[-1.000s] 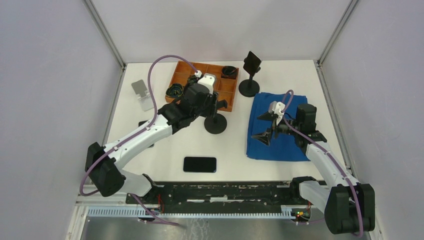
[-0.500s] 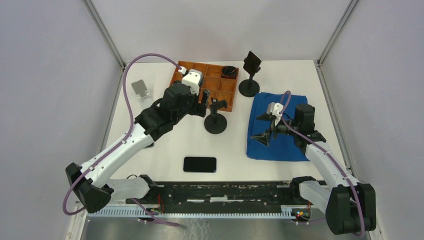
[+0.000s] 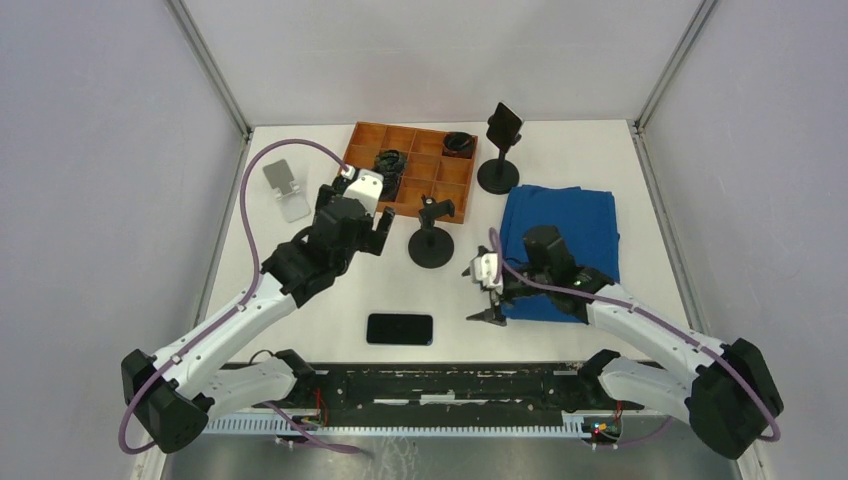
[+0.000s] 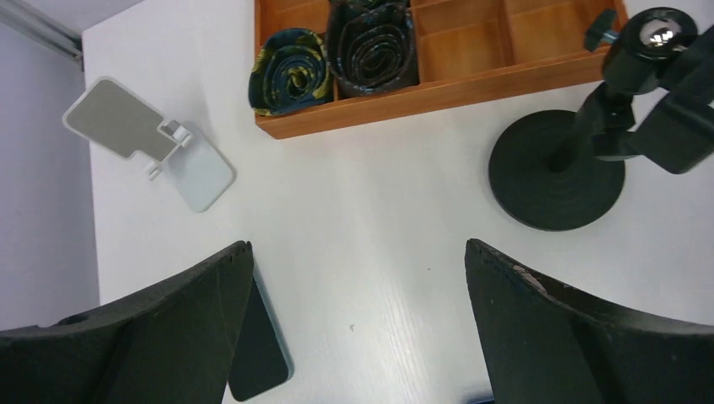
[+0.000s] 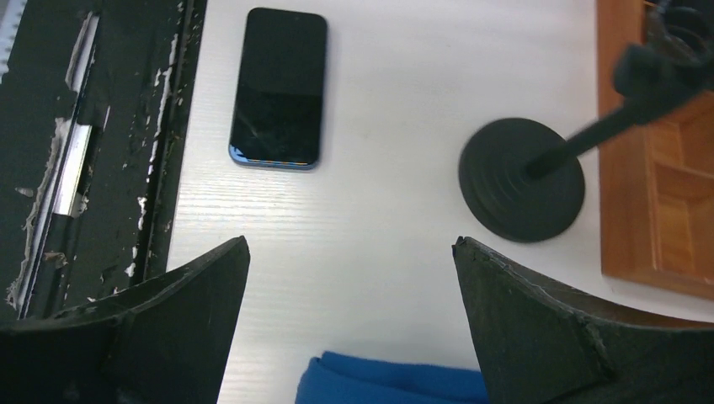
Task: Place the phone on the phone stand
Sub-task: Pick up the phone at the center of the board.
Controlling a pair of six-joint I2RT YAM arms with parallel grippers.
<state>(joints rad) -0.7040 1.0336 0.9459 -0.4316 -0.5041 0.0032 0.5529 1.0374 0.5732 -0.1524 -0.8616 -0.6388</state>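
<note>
Dark phone (image 3: 399, 328) flat on bench (image 3: 450, 338) beyond right fingers (image 5: 547, 337), spread wide, grasping nothing; left fingers (image 4: 126, 337) released too, black stand (image 3: 431, 250) just ahead.

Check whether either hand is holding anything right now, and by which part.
Nothing is held. The left hand and right hand are both open and empty; the phone lies flat on the table, untouched.
</note>
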